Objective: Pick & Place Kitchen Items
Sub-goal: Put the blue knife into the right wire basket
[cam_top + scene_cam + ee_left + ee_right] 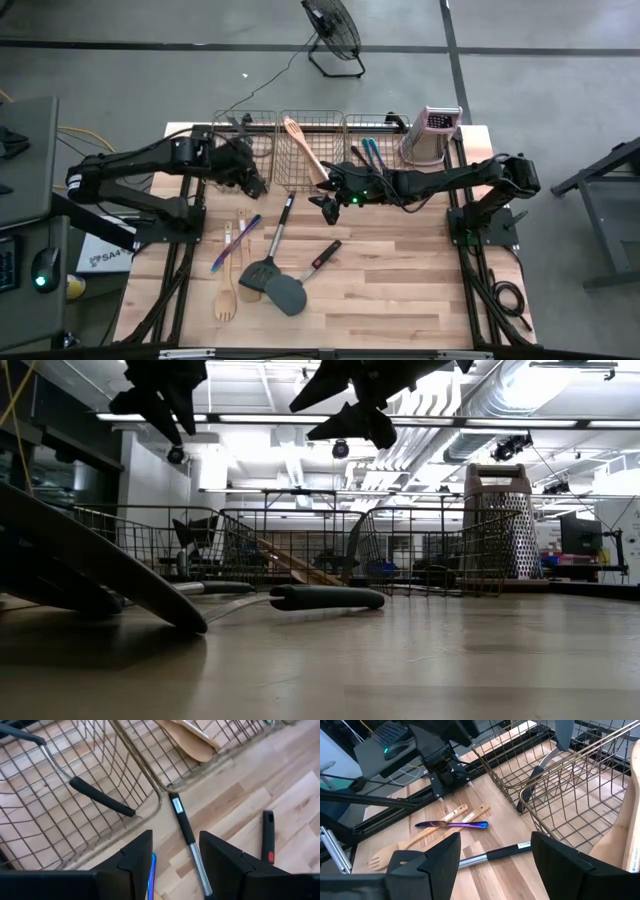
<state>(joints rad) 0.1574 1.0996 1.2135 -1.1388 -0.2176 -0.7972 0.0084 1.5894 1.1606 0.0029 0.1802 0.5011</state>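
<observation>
three wire baskets (312,135), one box grater (437,133)

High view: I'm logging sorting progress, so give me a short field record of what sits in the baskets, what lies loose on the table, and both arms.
left basket: wire basket, black-handled tool inside
middle basket: wire basket with a wooden spoon leaning in it
right basket: wire basket, slim blue pieces
loose on table: two dark grey spatulas, wooden fork, purple-blue piece
grater: box grater, upright beside right basket
left gripper: above left basket's front edge, fingers open, empty
right gripper: above table before middle basket, fingers open, empty
</observation>
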